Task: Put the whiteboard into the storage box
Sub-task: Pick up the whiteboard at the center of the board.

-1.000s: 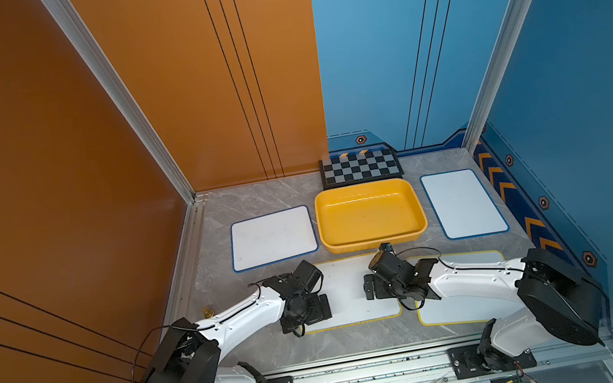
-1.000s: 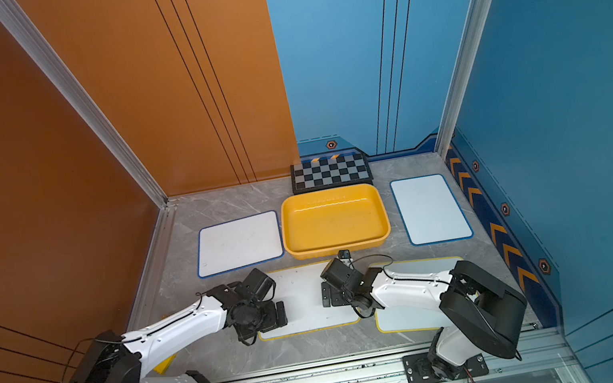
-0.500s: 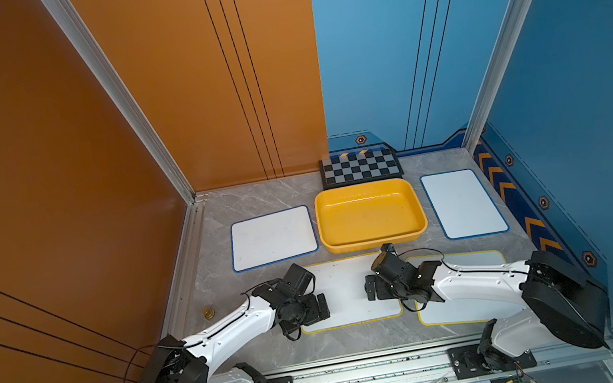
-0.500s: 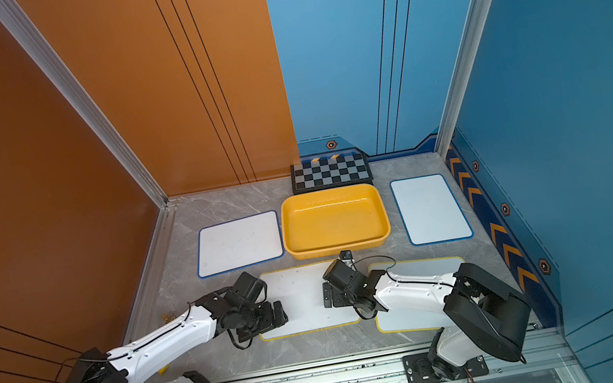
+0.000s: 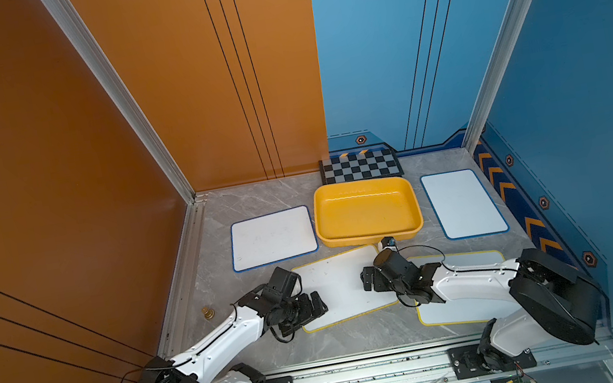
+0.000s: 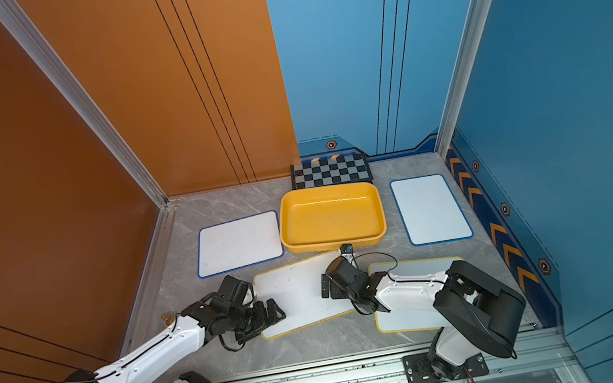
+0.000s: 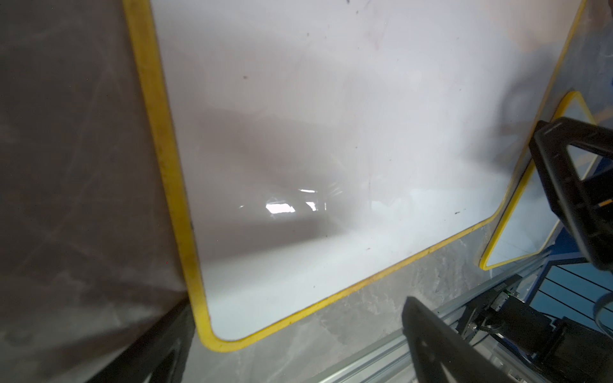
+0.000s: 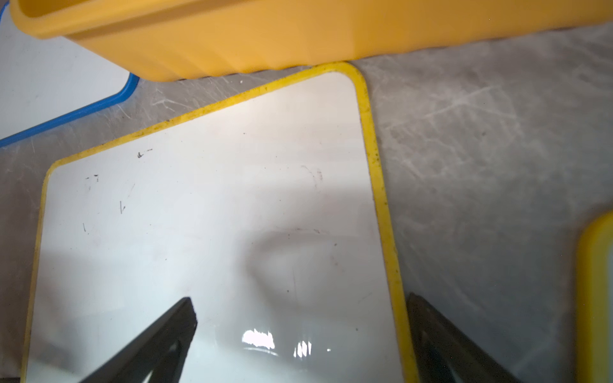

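The yellow storage box (image 5: pixel 371 237) stands at the back middle of the table, with nothing in it. In front of it lies a yellow-edged whiteboard (image 5: pixel 342 287), flat and slightly skewed. My left gripper (image 5: pixel 315 305) is open, low over the board's near left corner (image 7: pixel 212 341). My right gripper (image 5: pixel 368 281) is open at the board's right edge. In the right wrist view one finger (image 8: pixel 172 331) is over the white face and the other finger (image 8: pixel 431 331) is beyond the yellow rim. Neither gripper holds anything.
A second yellow-edged whiteboard (image 5: pixel 463 309) lies under my right arm. Blue-edged whiteboards lie left (image 5: pixel 272 238) and right (image 5: pixel 462 202) of the box. A checkerboard (image 5: pixel 360 166) leans at the back wall. A small brass piece (image 5: pixel 207 313) sits by the left wall.
My left arm's elbow has dropped lower and back, while its gripper stays at the board's left end. The right arm has hardly moved. Both grippers remain open.
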